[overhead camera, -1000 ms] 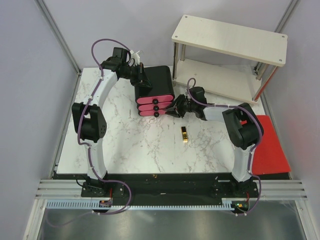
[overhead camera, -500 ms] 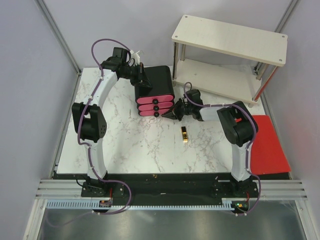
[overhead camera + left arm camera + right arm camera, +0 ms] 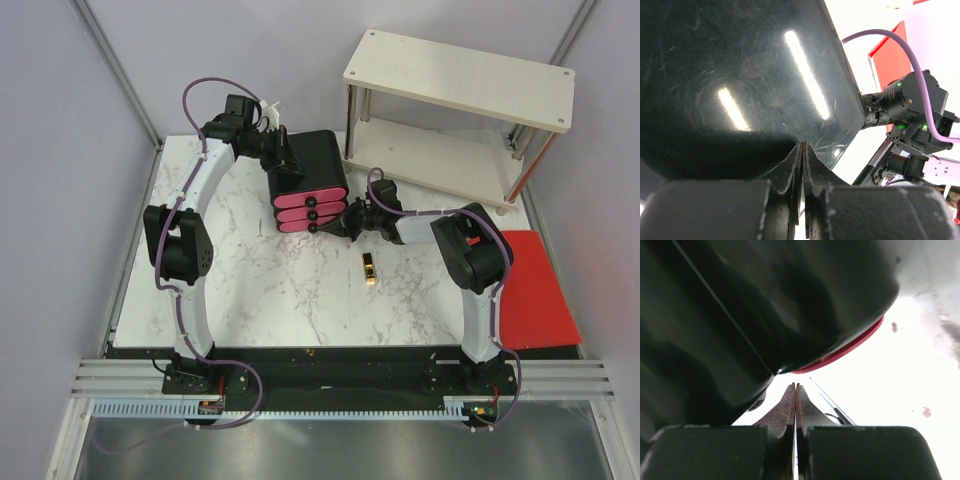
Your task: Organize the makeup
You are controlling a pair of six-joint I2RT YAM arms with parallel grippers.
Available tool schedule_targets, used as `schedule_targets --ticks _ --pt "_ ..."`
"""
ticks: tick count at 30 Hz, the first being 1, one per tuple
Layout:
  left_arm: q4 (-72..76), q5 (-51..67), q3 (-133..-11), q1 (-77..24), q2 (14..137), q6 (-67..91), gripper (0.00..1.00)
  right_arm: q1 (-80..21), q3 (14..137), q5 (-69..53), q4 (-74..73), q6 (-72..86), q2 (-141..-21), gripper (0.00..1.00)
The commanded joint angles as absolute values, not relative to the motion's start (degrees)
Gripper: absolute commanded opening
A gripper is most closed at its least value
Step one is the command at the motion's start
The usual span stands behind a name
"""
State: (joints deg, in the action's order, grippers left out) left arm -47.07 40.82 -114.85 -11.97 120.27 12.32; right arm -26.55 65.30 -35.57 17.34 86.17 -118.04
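The right gripper (image 3: 346,222), jaws pressed together and empty, has its tips at the lowest pink drawer (image 3: 305,226) of the black box (image 3: 318,158). The gold-black tube (image 3: 370,269) lies apart, just on the near side of this gripper. The left gripper (image 3: 284,165), jaws nearly touching and empty, sits over the box.

The right gripper (image 3: 348,222) now has its jaws pressed together, where a second ago they stood apart, and its arm has swung left, closer to the black box (image 3: 315,158).

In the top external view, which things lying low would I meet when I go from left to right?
black box with pink drawers → gold-black tube → red mat
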Motion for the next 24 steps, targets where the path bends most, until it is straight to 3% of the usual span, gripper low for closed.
schedule_targets --ticks 1,24 --pt "-60.56 26.28 -109.25 -12.13 127.71 6.24 0.09 -28.91 70.66 -35.16 27.17 89.12 -118.56 0.0" --pt "-60.47 25.93 -108.72 -11.78 127.53 5.89 0.09 -29.18 72.25 -26.82 26.28 90.79 -115.93 0.0"
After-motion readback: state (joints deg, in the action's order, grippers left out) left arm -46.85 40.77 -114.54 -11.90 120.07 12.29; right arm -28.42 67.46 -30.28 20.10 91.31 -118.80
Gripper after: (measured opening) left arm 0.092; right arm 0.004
